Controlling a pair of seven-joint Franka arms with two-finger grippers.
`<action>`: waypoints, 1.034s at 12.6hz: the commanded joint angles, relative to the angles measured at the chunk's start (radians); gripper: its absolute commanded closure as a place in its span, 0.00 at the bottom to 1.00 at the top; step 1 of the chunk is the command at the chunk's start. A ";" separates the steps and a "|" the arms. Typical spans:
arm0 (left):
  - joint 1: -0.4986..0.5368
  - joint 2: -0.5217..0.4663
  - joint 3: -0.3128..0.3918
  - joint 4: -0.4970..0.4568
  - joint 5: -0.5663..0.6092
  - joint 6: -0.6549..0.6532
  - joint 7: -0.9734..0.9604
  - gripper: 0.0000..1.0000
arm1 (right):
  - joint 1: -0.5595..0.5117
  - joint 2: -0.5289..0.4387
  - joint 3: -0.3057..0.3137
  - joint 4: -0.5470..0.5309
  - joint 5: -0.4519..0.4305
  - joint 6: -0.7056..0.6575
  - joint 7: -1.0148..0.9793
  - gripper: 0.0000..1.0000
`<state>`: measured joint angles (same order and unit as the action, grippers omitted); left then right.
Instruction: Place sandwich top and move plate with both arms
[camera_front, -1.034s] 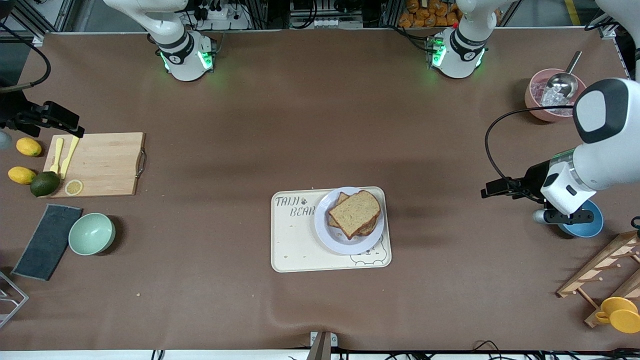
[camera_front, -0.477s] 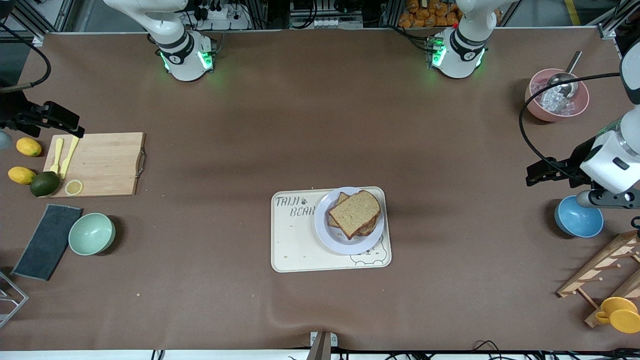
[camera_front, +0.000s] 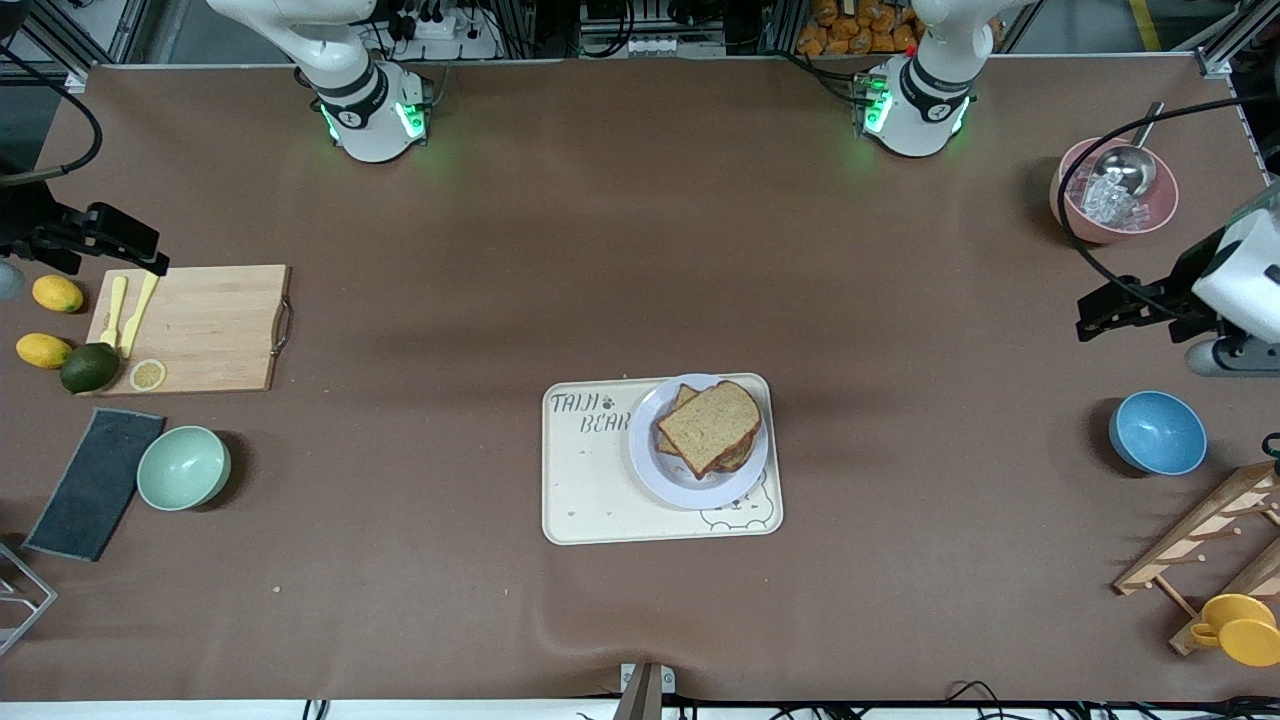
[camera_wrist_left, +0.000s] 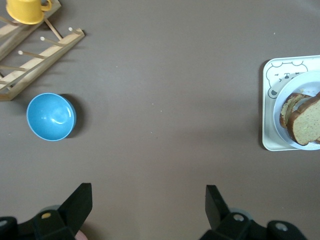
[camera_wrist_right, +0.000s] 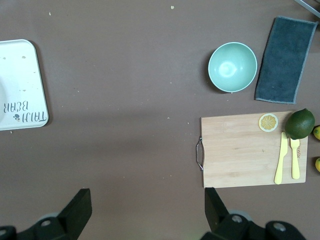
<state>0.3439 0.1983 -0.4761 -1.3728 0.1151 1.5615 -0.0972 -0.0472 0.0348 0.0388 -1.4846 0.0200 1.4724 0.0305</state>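
The sandwich top (camera_front: 710, 425), a plain brown bread slice, lies on top of other slices on the plate (camera_front: 690, 487). The plate rests on the cream bear tray (camera_front: 590, 490) at mid-table. The left wrist view shows the sandwich top (camera_wrist_left: 307, 125) and the plate (camera_wrist_left: 300, 82) at its edge. My left gripper (camera_wrist_left: 149, 200) is open and empty over bare table at the left arm's end, between the pink and blue bowls. My right gripper (camera_wrist_right: 148, 200) is open and empty over bare table beside the cutting board, at the right arm's end.
A blue bowl (camera_front: 1157, 432), a pink bowl with ice and a scoop (camera_front: 1112, 190), and a wooden rack with a yellow cup (camera_front: 1238, 628) stand at the left arm's end. A cutting board (camera_front: 195, 328), a green bowl (camera_front: 183, 467), a dark cloth (camera_front: 95, 483) and fruit lie at the right arm's end.
My left gripper has moved from beside the blue bowl toward the table's end and the pink bowl. The right arm, plate and sandwich have not moved.
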 joint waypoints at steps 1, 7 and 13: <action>-0.005 -0.075 0.042 0.011 0.006 -0.038 0.004 0.00 | 0.006 -0.007 0.001 -0.009 -0.012 0.008 0.017 0.00; -0.324 -0.210 0.405 -0.112 -0.061 -0.067 -0.010 0.00 | 0.006 -0.007 0.003 -0.009 -0.012 0.008 0.017 0.00; -0.444 -0.226 0.539 -0.141 -0.146 -0.077 -0.013 0.00 | 0.006 -0.007 0.001 -0.008 -0.012 0.008 0.017 0.00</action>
<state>-0.0663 0.0002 0.0449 -1.4800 -0.0150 1.4869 -0.0974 -0.0470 0.0348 0.0393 -1.4861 0.0200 1.4750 0.0306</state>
